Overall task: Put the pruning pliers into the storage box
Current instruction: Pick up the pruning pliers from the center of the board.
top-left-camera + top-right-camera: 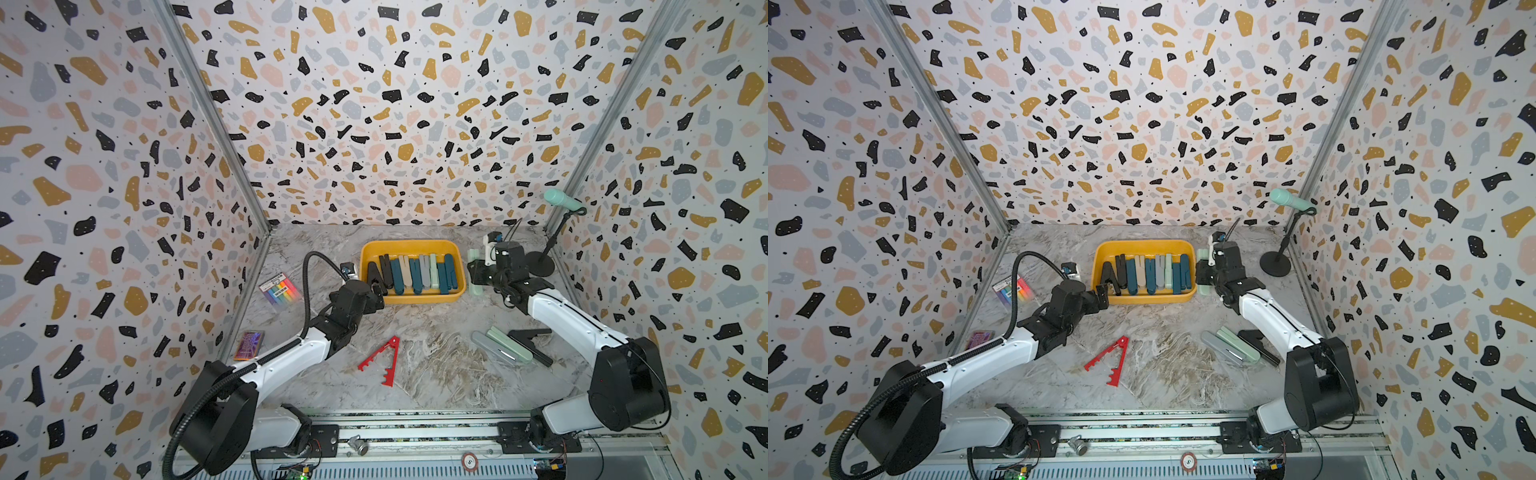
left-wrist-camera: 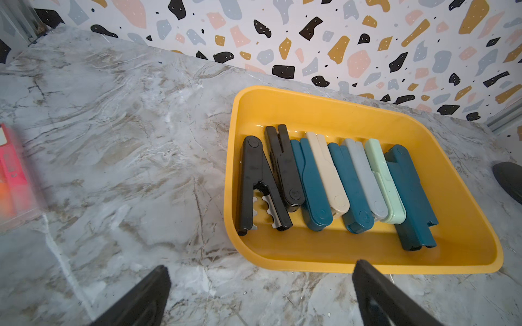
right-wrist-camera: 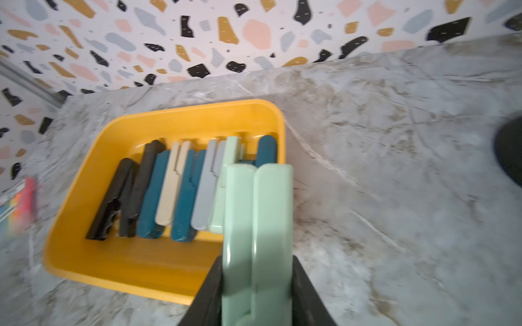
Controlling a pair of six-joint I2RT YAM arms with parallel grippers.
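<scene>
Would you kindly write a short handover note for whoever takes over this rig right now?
Left gripper: open and empty, at the storage box's near corner.
Right gripper: shut on a mint green pliers, held just outside the box wall on that arm's side.
Done: nine pliers lie in a row in the box.
Left: drop in the held one, then collect four from the table: the red notched pliers, the grey pliers, the second mint green pliers and the black pliers.
</scene>
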